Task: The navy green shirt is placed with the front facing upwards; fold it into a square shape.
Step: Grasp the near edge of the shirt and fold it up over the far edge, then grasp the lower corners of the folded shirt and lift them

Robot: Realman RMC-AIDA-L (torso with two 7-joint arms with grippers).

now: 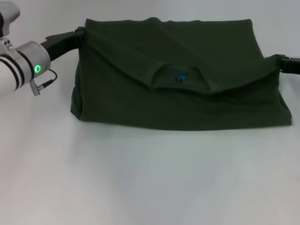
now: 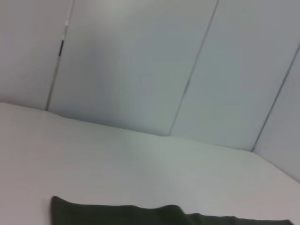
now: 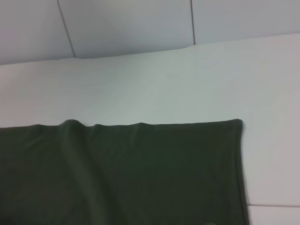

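Note:
The navy green shirt (image 1: pixel 187 108) lies folded across the far half of the white table (image 1: pixel 140 183). Its collar and small blue neck label (image 1: pixel 179 77) face up on a top layer that sags between my two grippers. The chest lettering is hidden. My left gripper (image 1: pixel 80 35) holds the shirt's upper left edge. My right gripper (image 1: pixel 281 63) holds the right edge, mostly out of frame. The fabric runs taut from each grip down to the collar. The left wrist view shows a strip of the shirt (image 2: pixel 140 215). The right wrist view shows a broad flat part of the shirt (image 3: pixel 140 173).
Bare white table lies in front of the shirt. Pale wall panels (image 2: pixel 140 70) stand behind the table's far edge. A table seam (image 3: pixel 274 205) shows beside the shirt's corner in the right wrist view.

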